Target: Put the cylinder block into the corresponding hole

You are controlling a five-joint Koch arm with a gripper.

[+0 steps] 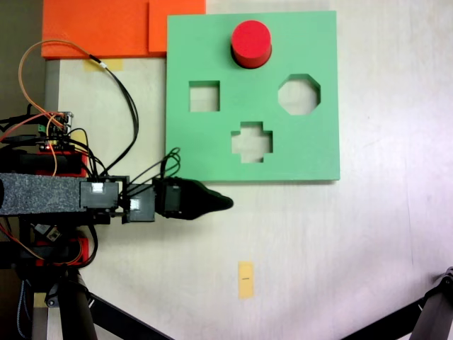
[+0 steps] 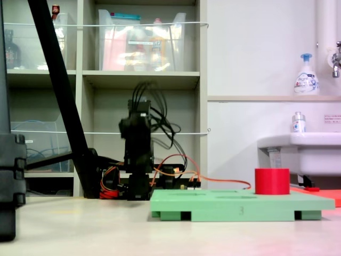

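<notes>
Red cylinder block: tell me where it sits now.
In both fixed views the cylinder block stands upright on the green board, near its top edge from above, above the cross-shaped cutout.

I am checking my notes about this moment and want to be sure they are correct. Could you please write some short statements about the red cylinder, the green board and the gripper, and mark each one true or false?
1. The red cylinder block stands on the green foam board, near its top edge in a fixed view. True.
2. The gripper is holding the cylinder block. False: it is apart from the block, off the board, below the board's lower left part in that view.
3. The octagonal cutout has a block in it. False: it is empty.
4. A cross-shaped cutout lies below the square cutout and the octagonal one in that view. True.
5. The cylinder lies on its side. False: it stands upright.
</notes>
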